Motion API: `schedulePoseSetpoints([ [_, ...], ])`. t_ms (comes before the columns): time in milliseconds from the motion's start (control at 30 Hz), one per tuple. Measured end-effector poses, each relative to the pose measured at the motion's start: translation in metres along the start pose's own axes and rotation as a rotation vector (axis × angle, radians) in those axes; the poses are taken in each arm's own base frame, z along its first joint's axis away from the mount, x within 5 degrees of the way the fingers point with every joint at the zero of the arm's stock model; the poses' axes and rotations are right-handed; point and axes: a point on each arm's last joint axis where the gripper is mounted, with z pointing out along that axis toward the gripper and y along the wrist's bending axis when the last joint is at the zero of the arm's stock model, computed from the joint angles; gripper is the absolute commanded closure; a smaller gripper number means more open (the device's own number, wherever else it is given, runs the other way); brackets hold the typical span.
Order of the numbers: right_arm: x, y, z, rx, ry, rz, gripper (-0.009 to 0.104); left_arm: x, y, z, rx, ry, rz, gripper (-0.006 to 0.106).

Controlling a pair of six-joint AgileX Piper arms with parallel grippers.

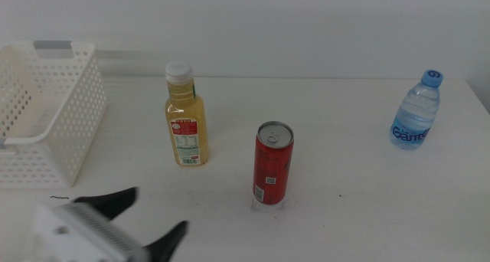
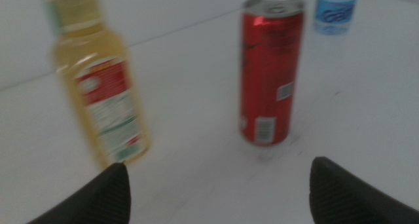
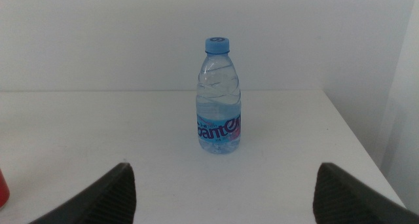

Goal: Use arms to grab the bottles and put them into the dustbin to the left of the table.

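Yellow juice (image 1: 186, 116) and red can (image 1: 272, 164) stand upright, apart, near the bin (image 1: 46, 116). Left gripper (image 1: 150, 218), jaws wide, should centre on one only. Right gripper (image 3: 221, 191), also spread, faces the water bottle (image 3: 220, 99).

The water bottle (image 3: 220, 99) carries partly legible blue lettering, roughly "cante"; the other labels are unreadable
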Motion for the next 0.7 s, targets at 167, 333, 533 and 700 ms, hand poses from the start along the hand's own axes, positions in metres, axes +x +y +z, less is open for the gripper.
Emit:
schedulePoseSetpoints([
  [167,0.000,0.000,0.000,0.000,0.000,0.000,0.004,0.011,-0.014,0.034,0.013,-0.039,0.001,0.007],
  [333,0.000,0.000,0.000,0.000,0.000,0.000,0.004,0.022,-0.023,0.064,0.033,-0.079,-0.052,0.007],
  [533,0.000,0.000,0.000,0.000,0.000,0.000,0.004,0.024,-0.038,0.110,0.083,-0.087,-0.084,0.007],
  [700,0.000,0.000,0.000,0.000,0.000,0.000,0.004,0.004,-0.049,0.147,0.102,-0.153,-0.096,0.007],
])
